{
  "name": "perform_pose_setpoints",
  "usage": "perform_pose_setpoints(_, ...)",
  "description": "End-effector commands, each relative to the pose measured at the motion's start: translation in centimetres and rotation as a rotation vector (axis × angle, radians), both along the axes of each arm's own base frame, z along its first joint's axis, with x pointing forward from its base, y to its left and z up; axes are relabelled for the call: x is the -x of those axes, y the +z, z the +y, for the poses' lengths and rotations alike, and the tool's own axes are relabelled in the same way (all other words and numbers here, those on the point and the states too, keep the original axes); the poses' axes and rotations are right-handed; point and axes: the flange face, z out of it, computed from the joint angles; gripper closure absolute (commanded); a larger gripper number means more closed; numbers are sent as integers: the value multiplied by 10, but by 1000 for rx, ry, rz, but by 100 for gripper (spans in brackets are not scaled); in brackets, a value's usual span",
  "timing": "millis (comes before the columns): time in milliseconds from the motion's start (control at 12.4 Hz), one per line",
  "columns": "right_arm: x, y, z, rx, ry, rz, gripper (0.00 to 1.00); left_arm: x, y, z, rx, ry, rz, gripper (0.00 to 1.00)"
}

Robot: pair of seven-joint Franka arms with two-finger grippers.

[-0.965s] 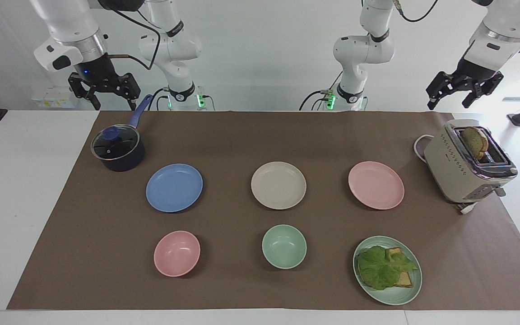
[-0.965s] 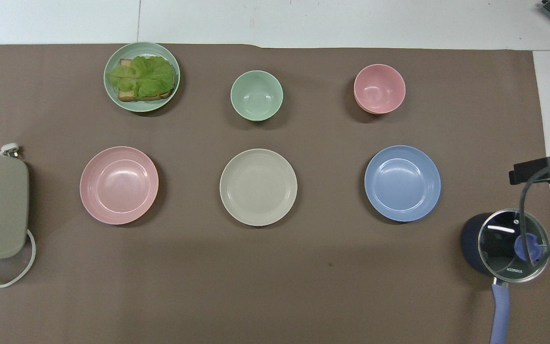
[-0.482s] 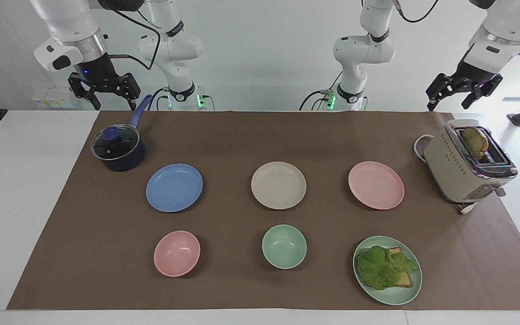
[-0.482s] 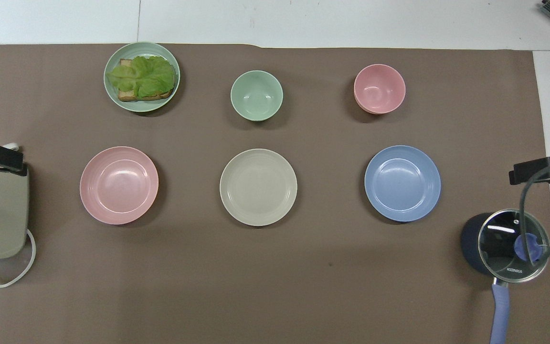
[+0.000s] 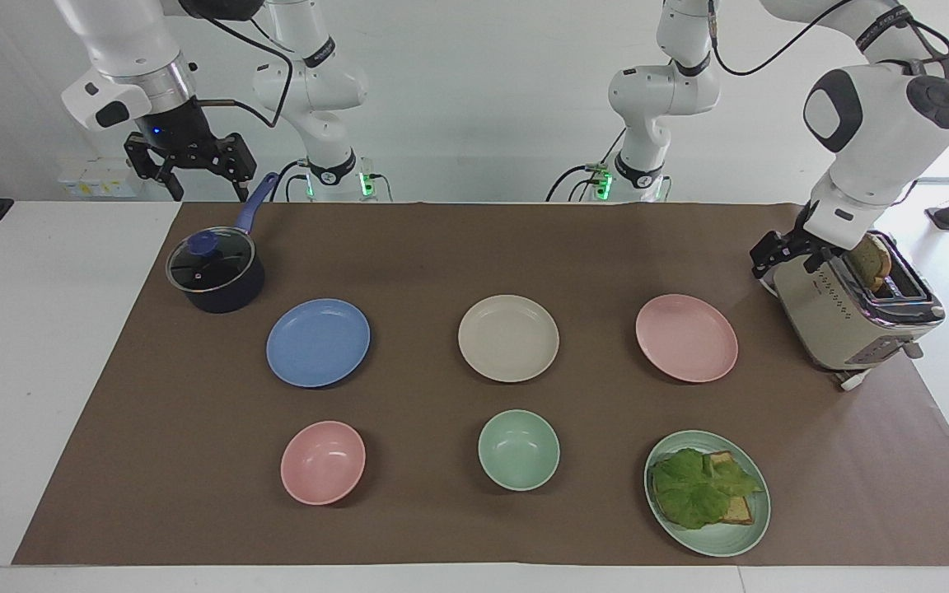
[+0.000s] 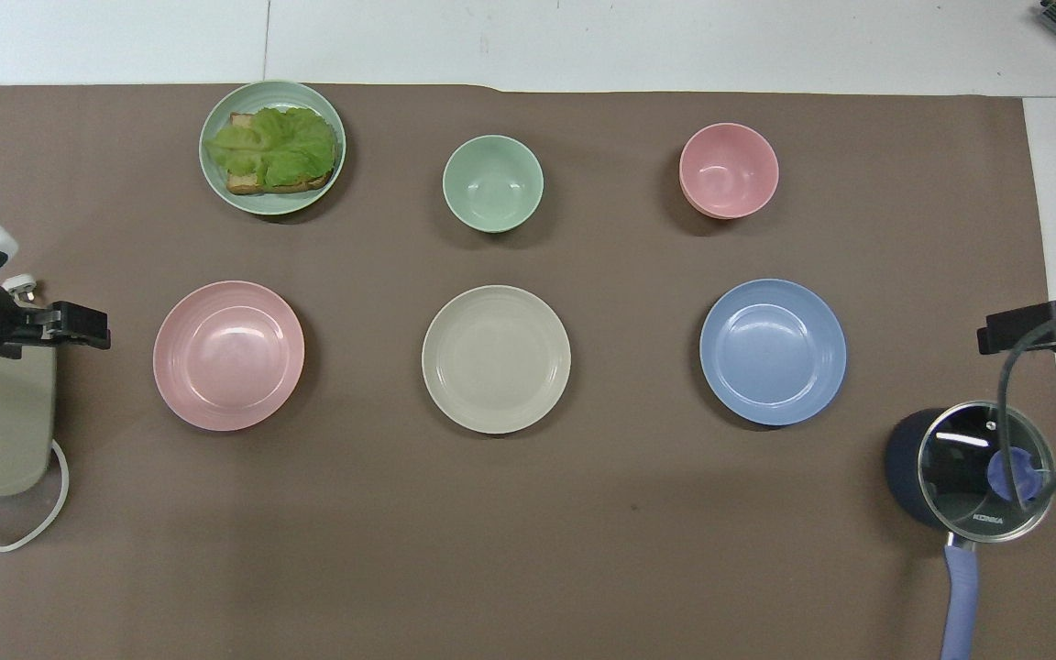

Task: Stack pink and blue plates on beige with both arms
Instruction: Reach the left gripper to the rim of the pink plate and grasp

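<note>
Fingers spread and empty on left gripper beside the toaster and on waiting right gripper above the pot; pink plate, beige plate, blue plate unstacked in a row; reach for pink likely next.

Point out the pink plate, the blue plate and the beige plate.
pink plate (image 5: 686,338), facing view, middle of its shallow well.
blue plate (image 5: 318,342), facing view, middle of its well.
beige plate (image 6: 496,358), overhead view, middle of its well.
</note>
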Motion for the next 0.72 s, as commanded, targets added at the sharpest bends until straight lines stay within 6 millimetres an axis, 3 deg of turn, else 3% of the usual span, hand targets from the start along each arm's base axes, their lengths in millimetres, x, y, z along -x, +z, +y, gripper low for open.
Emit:
perform_pose_setpoints(0, 3, 0, -5, -5, 22, 5, 0, -3, -68, 5, -12, 12, 12, 0)
perform_pose_setpoints(161, 4, 0, -9, -5, 14, 5, 0, -11, -107, 2, -16, 7, 33, 0)
perform_pose_setpoints(322, 4, 0, -9, -5, 14, 5, 0, -4, -138, 3, -15, 26, 39, 0)
perform_pose_setpoints(563, 4, 0, -9, -5, 14, 5, 0, 8, -150, -1, -12, 89, 64, 0)
perform_pose_setpoints(643, 4, 0, -9, -5, 14, 5, 0, 9, -150, -3, -15, 132, 69, 11)
